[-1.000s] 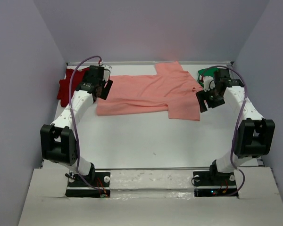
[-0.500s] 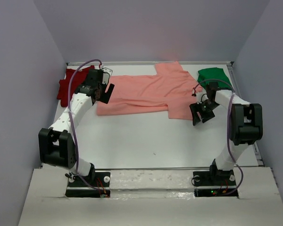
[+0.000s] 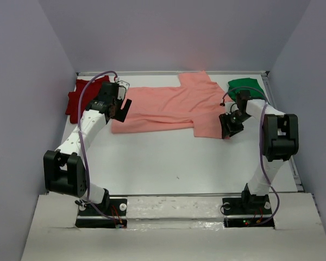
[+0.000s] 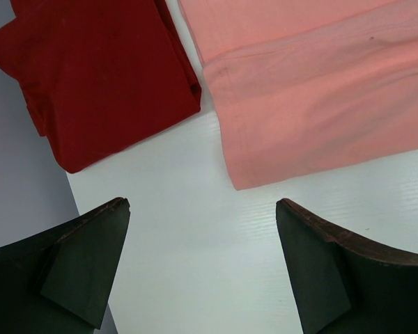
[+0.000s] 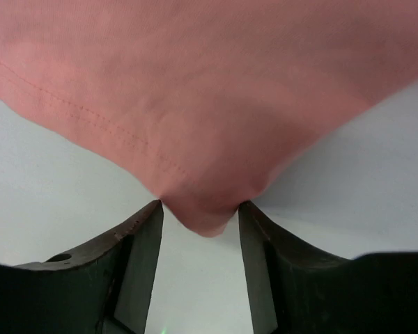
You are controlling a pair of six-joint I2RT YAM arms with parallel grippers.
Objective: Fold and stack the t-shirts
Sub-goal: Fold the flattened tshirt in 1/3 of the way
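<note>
Salmon-pink cotton t-shirt [image 3: 168, 109] lies spread flat across the far half of the white bench [image 3: 168, 163]. At its near right corner sits the right tool [image 5: 200, 209], its two black fingers set narrow, with the hem corner between them, not yet pinched. Just short of the shirt's near left corner, the left tool [image 4: 202, 203] hovers over bare bench with its fingers spread wide, holding nothing. A dark red folded t-shirt [image 4: 97, 76] sits just beside the pink shirt's left edge, a thin strip of bench between them. A green folded t-shirt [image 3: 247, 87] rests near the pink shirt's far right side, close to its sleeve.
</note>
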